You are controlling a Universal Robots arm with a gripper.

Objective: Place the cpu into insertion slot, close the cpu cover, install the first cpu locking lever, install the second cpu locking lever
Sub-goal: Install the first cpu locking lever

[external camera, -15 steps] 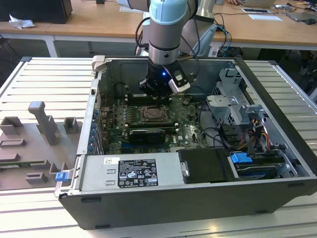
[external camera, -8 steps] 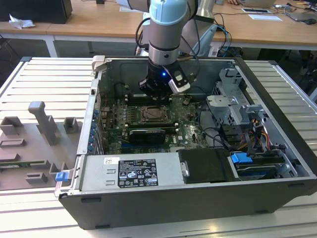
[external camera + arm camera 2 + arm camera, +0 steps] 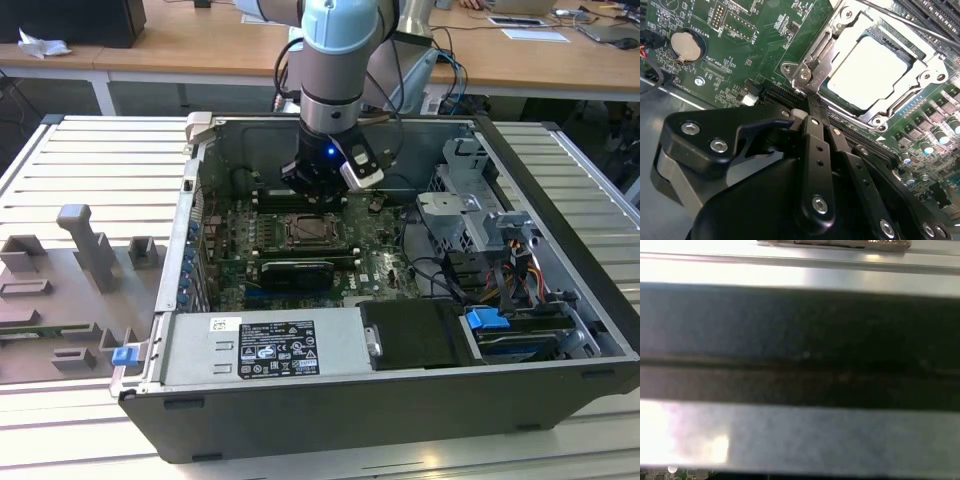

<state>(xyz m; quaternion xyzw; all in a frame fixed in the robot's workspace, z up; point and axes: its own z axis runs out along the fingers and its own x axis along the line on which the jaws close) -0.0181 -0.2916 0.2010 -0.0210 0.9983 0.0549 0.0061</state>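
Although the arm hangs low inside the open computer case (image 3: 560,290), the claw (image 3: 812,112) carries nothing: in the second wrist view its two black fingers (image 3: 816,150) lie pressed together, tips pointing at the near corner of the socket. Just beyond those tips sits the cpu (image 3: 875,67), its pale metal face lying flat in the insertion slot (image 3: 860,107), so the first step looks done. The cpu cover (image 3: 827,47) appears lowered around the chip, its silvery frame bordering the pale face on the sides that show, so the second step looks done as well. A thin locking lever (image 3: 900,22) runs along the far side of the socket from the claw; whether it is latched I cannot tell, and the lever work seems to be what is left. In the exterior view the claw (image 3: 315,185) hovers just behind the socket (image 3: 308,232) on the green motherboard (image 3: 385,265). Beside the claw, away from the socket, lies a round coin battery (image 3: 687,45). White lettering is printed on the board, and a large black label (image 3: 275,350) is on the power supply nearer the camera.
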